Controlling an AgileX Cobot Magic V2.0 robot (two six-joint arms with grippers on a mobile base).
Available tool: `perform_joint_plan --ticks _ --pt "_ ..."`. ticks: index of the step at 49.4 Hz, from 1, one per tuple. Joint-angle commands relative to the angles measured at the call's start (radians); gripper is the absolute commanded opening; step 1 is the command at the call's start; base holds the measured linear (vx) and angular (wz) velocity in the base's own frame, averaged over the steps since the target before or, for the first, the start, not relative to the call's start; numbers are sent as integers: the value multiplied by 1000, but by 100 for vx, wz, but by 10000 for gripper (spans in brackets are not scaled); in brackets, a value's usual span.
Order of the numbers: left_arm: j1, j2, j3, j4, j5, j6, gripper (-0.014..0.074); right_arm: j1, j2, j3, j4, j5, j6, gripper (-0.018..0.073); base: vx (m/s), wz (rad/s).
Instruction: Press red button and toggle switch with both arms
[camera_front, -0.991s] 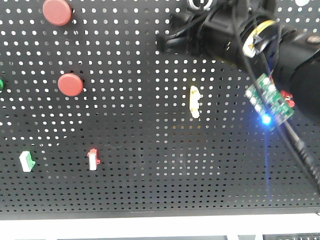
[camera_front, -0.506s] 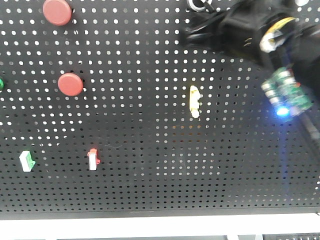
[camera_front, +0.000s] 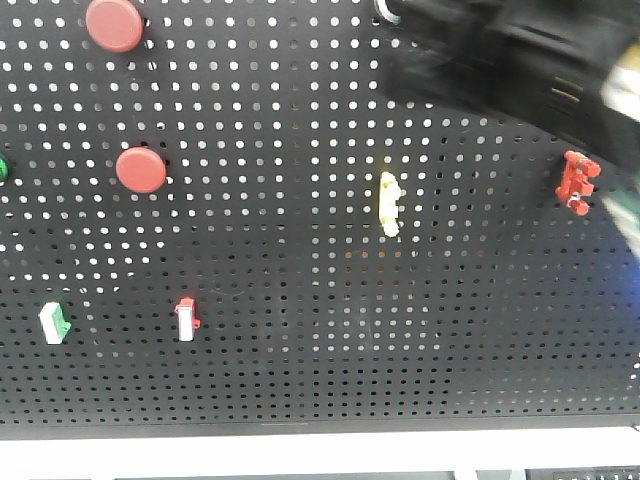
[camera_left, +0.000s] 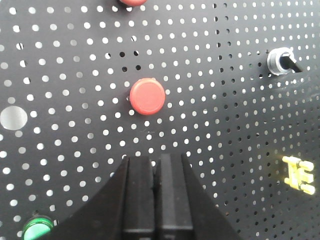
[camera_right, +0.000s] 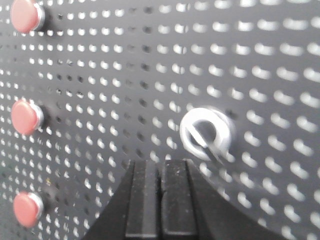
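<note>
A black pegboard (camera_front: 300, 380) carries three round red buttons (camera_front: 141, 169) (camera_front: 113, 22). In the left wrist view my left gripper (camera_left: 157, 160) is shut and empty, just below one red button (camera_left: 147, 96), apart from it. The silver toggle switch (camera_left: 281, 62) sits at the upper right there. In the right wrist view my right gripper (camera_right: 161, 164) is shut and empty, just below and left of the blurred silver toggle switch (camera_right: 206, 134). The right arm (camera_front: 520, 60) is a dark blur at the front view's top right.
The board also holds a yellow switch (camera_front: 390, 203), a red switch (camera_front: 578, 180), a white-red rocker (camera_front: 186, 319), a white-green rocker (camera_front: 54, 322) and a green button (camera_left: 37, 227). Three red buttons run down the left of the right wrist view (camera_right: 25, 117).
The right arm has moved right in the front view. Its green circuit board with the blue light has partly left the frame, and a red switch now shows at the right.
</note>
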Motion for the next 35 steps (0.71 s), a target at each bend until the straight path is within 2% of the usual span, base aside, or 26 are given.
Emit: perform_joint_plan --ticks 1,10,30,35 --pt "1 -4 -25 -5 -79 -4 2 -2 -27 -18 -10 -80 -17 0 0 0" --pt "1 -4 -25 -5 -79 -4 2 -2 -27 -18 -10 -37 -17 0 0 0" --pt "1 -23 1 -3 -82 -3 2 -2 -27 -18 -10 -36 -17 0 0 0" --pt "53 -96 116 -6 -105 -4 2 -2 -27 -18 -10 -37 -17 0 0 0"
